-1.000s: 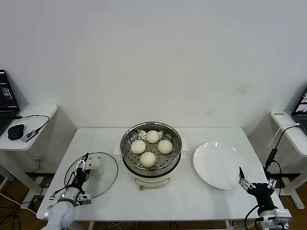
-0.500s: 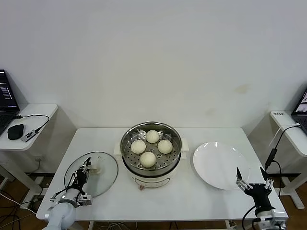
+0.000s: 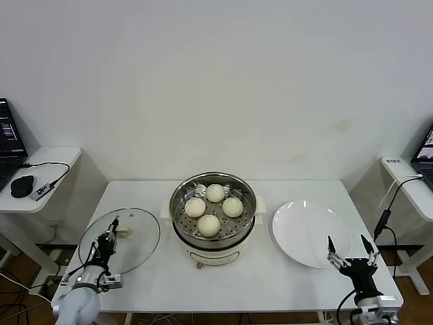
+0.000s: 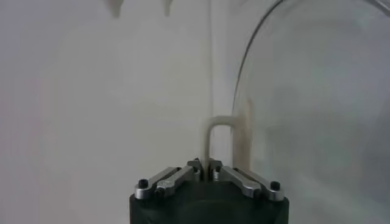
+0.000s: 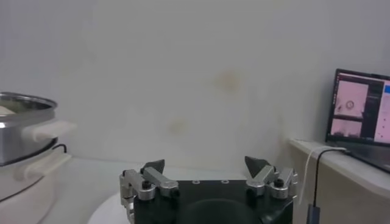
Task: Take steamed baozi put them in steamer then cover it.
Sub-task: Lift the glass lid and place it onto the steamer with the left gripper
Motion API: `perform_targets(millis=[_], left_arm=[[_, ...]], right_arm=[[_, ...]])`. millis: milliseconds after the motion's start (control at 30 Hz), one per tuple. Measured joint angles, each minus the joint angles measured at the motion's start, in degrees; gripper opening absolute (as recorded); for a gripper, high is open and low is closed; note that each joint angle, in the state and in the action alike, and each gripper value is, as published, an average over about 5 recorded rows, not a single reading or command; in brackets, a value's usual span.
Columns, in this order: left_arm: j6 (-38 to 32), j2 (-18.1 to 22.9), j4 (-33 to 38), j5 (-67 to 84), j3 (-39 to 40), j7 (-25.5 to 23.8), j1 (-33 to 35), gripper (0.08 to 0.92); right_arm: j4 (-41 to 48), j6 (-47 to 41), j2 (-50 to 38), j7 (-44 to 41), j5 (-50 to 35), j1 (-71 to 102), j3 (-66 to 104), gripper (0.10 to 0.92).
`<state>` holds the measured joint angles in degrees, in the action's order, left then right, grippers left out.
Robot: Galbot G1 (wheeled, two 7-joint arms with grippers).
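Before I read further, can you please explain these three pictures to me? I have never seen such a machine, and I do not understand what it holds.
This is a two-armed robot working at a white table. The wide picture comes from a camera on its head, looking down. The other two come from cameras on its wrists, so each shows that arm's own gripper up close.

On the table stands a steamer with four steamed baozi in its metal basket. A white plate lies beside it, on the robot's right.

The left gripper is shut on the handle of a glass lid, which looks tilted up from the table. The right gripper is open and holds nothing, near the plate's front edge.
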<state>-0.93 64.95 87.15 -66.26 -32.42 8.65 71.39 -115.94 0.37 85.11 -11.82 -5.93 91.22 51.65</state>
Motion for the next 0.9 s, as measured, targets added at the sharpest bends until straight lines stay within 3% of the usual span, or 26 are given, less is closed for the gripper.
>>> perform_targets(millis=[533, 900], left_arm=[[11.8, -5.0, 23.0, 10.1, -3.8, -7.9, 6.4, 0.136], [19.2, -7.9, 33.2, 16.0, 4.3, -11.7, 3.0, 0.136]], right_arm=[[-0.4, 1.5, 0.0, -0.6, 1.7, 1.0, -0.7, 0.823], [-0.6, 2.8, 1.5, -0.7, 5.4, 1.0, -1.3, 0.823]])
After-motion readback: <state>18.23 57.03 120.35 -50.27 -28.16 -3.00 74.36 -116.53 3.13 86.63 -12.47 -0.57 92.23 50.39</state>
